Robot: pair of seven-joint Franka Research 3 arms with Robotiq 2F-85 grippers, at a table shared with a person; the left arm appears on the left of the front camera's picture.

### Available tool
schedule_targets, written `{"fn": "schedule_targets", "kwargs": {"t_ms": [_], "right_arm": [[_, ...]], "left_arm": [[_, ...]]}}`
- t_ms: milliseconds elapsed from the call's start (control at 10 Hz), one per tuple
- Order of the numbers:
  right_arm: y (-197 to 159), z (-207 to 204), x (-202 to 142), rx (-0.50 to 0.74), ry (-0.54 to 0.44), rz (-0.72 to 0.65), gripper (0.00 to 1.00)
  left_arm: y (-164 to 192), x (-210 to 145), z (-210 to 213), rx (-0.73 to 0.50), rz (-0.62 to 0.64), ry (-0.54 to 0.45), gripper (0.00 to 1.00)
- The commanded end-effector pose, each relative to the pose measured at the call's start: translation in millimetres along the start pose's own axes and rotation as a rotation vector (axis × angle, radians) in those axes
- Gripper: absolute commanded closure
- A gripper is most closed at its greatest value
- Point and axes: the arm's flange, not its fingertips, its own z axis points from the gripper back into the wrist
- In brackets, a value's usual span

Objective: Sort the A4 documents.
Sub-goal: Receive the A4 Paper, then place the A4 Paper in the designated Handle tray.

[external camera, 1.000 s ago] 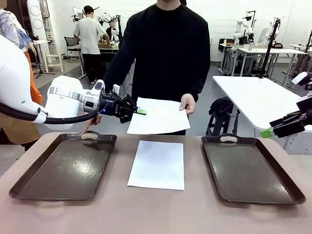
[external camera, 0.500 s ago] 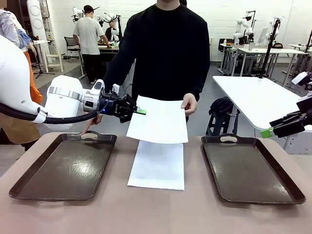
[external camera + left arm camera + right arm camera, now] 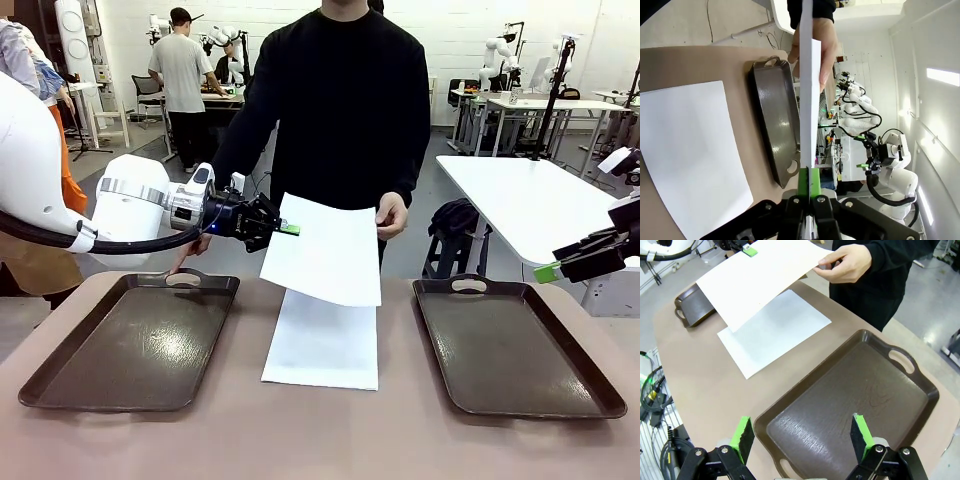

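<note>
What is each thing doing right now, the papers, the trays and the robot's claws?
raised sheet: in the air, held by left gripper and a hand.
flat sheet: lying on the table.
left tray: empty.
right tray: empty.
left gripper: shut on raised sheet.
right gripper: open, empty.

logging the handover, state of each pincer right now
Left pincer: shut on the raised sheet, also held by the person's hand.
Right pincer: open, holding nothing.

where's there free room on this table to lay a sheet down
Both trays are bare: the left tray and the right tray, either side of the flat sheet. The table strip along the near edge is free too. The middle is crowded: the held sheet hangs over the flat one, between the left fingers and the person's hand.
</note>
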Motion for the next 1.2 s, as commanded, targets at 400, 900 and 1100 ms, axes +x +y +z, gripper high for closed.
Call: {"fn": "schedule_targets", "kwargs": {"t_ms": [400, 900, 1100], "right_arm": [[-2.7, -2.6, -1.1, 0.018, -0.013, 0.007, 0.00], [-2.7, -2.6, -1.1, 0.018, -0.013, 0.007, 0.00], [-2.7, -2.6, -1.1, 0.018, -0.013, 0.007, 0.00]], "left_arm": [[0.3, -0.2, -0.4, -0.001, 0.005, 0.000, 1.00], [0.3, -0.2, -0.4, -0.001, 0.005, 0.000, 1.00], [0.3, -0.2, -0.4, -0.001, 0.005, 0.000, 1.00]]}}
